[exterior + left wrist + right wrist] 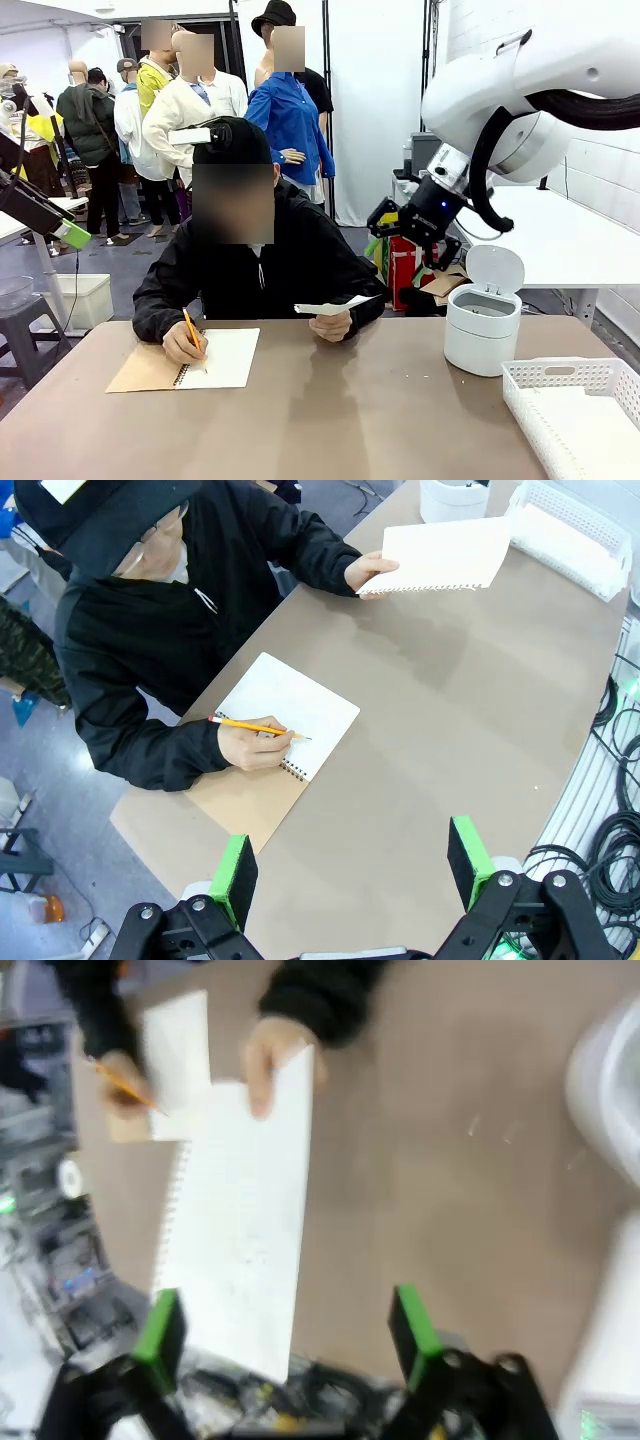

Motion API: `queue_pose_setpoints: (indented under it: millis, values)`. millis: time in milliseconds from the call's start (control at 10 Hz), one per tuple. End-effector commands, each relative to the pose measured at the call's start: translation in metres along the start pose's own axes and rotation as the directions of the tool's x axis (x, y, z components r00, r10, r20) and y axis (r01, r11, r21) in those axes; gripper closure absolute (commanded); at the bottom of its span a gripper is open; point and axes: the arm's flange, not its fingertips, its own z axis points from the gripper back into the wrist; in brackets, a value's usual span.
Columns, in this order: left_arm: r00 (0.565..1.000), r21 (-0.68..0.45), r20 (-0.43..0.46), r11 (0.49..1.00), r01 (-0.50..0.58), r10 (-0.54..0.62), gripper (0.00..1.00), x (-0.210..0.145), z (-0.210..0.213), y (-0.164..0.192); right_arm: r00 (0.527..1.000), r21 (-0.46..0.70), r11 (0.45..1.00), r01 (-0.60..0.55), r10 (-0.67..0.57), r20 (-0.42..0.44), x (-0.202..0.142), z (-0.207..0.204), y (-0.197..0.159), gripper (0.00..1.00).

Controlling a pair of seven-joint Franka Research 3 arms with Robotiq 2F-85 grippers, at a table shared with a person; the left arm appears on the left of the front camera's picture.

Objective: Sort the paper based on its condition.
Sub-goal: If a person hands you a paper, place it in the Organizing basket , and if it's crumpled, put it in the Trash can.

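Plainly, the paper (335, 305) hangs over the worktop (350, 420) in the person's hand (331, 326) — at three o'clock from the notebook (225, 355) in the front view — while the left fingers (236, 878) stand wide apart, holding nothing, and the right fingers (160, 1328) gape too, empty, the sheet lying toward their eight o'clock.

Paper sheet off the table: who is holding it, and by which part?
The person's hand holds the paper sheet by one short edge, out over the table. The left gripper and right gripper are open and hold nothing.
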Motion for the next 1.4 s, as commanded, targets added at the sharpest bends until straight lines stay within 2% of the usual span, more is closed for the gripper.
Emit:
queue_pose_setpoints:
  millis: [0, 400, 800, 1300]
  values:
    - [1.000, -0.001, 0.003, 1.000, -0.005, 0.005, 0.00, 0.000, 0.000, 0.001, 0.964, 0.169, 0.951, 0.259, -0.243, -0.106, 0.028, -0.005, -0.006, 0.00]
    - [1.000, -0.001, 0.003, 1.000, -0.005, 0.005, 0.00, 0.000, 0.000, 0.001, 0.908, 0.208, 0.892, 0.401, -0.355, -0.224, 0.037, -0.041, -0.029, 0.00]
    - [1.000, -0.001, 0.003, 1.000, -0.005, 0.005, 0.00, 0.000, 0.000, 0.001, 0.892, 0.200, 0.892, 0.404, -0.337, -0.302, 0.025, -0.061, -0.034, 0.00]
    - [1.000, -0.001, 0.003, 1.000, -0.005, 0.005, 0.00, 0.000, 0.000, 0.001, 0.891, 0.207, 0.896, 0.392, -0.314, -0.328, 0.025, -0.080, -0.035, 0.00]
